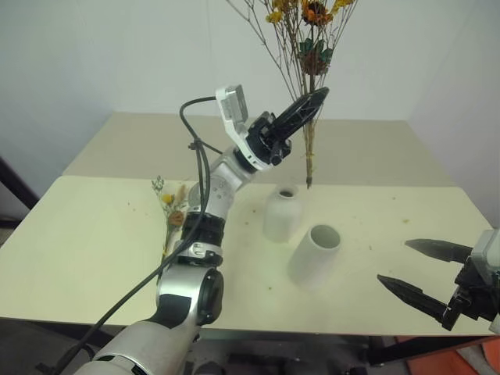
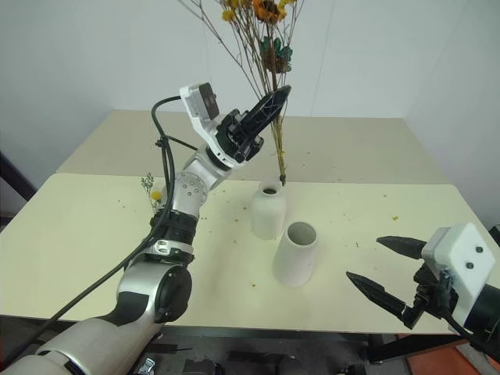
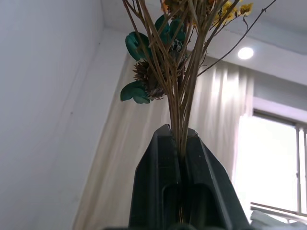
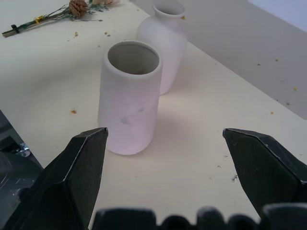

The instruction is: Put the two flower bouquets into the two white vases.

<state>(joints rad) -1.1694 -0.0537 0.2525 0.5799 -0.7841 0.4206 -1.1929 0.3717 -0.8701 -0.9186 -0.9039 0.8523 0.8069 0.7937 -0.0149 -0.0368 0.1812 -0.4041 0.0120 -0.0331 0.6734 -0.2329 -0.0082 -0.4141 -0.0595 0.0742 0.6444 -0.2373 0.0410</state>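
Nearest, at the lower right of the head views, the right gripper [image 1: 422,269] hangs over the table [image 1: 94,258] edge with its two black fingers spread wide apart and nothing between them. Next, near the middle of the frame, the taller tapered vase [image 1: 314,255] stands upright on the cream tabletop, its wide mouth bare. Just behind it and slightly to the left, the short rounded vase [image 1: 281,214] stands close beside it, narrow neck up. Left of centre, partly hidden behind the left forearm, the thin sprig [image 1: 169,209] with brown cone and yellow bloom lies flat on the table. Farther and higher, in the upper centre, the left gripper [image 1: 312,104] is clamped on the stems of the big yellow-flowered bouquet [image 1: 306,31]; the bunch is upright in the air, its blooms running off the top of the frame, its stem ends hanging above and slightly right of the short vase's mouth.
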